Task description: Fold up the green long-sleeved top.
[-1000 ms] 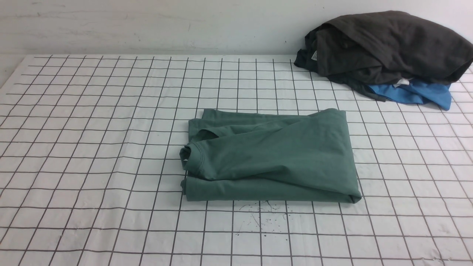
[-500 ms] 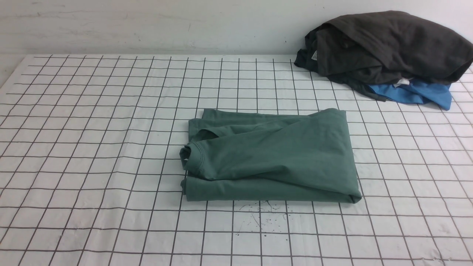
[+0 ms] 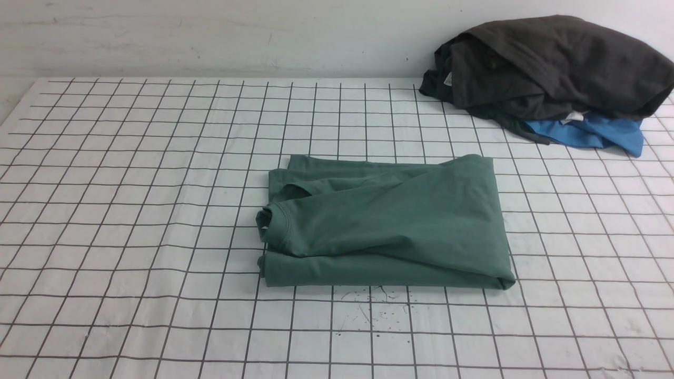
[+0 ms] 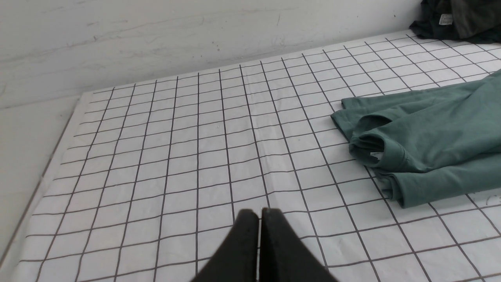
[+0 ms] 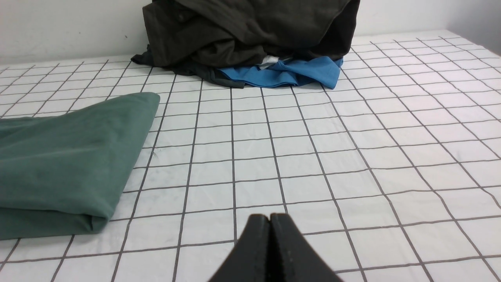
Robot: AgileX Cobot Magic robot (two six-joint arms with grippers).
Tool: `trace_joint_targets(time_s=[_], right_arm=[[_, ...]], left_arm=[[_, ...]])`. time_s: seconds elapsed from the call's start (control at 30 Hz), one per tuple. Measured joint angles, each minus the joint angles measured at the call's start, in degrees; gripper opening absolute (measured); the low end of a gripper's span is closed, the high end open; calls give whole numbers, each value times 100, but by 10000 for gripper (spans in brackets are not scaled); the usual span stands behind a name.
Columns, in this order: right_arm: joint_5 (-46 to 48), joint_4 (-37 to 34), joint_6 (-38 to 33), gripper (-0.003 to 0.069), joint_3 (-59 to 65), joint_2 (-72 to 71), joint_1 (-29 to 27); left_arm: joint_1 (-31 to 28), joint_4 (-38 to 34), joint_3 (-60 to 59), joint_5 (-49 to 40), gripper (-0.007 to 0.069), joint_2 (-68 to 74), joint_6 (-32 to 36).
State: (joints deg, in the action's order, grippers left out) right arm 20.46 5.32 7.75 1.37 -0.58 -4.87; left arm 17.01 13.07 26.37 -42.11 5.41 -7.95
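The green long-sleeved top point(image 3: 384, 223) lies folded into a flat rectangle in the middle of the checked table cover, its ribbed collar at the left end. Neither arm shows in the front view. In the left wrist view my left gripper point(image 4: 260, 212) is shut with nothing in it, hovering over bare cloth well apart from the top point(image 4: 434, 137) and its collar end. In the right wrist view my right gripper point(image 5: 269, 216) is shut and empty too, off the folded edge of the top point(image 5: 66, 164).
A heap of dark grey-black clothing point(image 3: 553, 66) lies over a bright blue garment point(image 3: 595, 134) at the far right corner against the wall. The white grid-lined cover point(image 3: 131, 210) spans the table. Small dark specks point(image 3: 376, 308) mark the cover just in front of the top.
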Motion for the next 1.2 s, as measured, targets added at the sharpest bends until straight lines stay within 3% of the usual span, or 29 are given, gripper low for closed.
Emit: trace_joint_targets(time_s=[0.8, 1.03, 1.1, 1.2], right_arm=[[0, 0, 0, -14, 0, 0, 0], [0, 0, 0, -14, 0, 0, 0], [0, 0, 0, -14, 0, 0, 0], [0, 0, 0, -14, 0, 0, 0]], left_arm=[[0, 279, -113, 153, -8, 0, 0], [-310, 331, -871, 1517, -8, -176, 0], [-775, 59, -1379, 2378, -8, -346, 43], [-1378, -779, -1767, 2896, -8, -525, 459]])
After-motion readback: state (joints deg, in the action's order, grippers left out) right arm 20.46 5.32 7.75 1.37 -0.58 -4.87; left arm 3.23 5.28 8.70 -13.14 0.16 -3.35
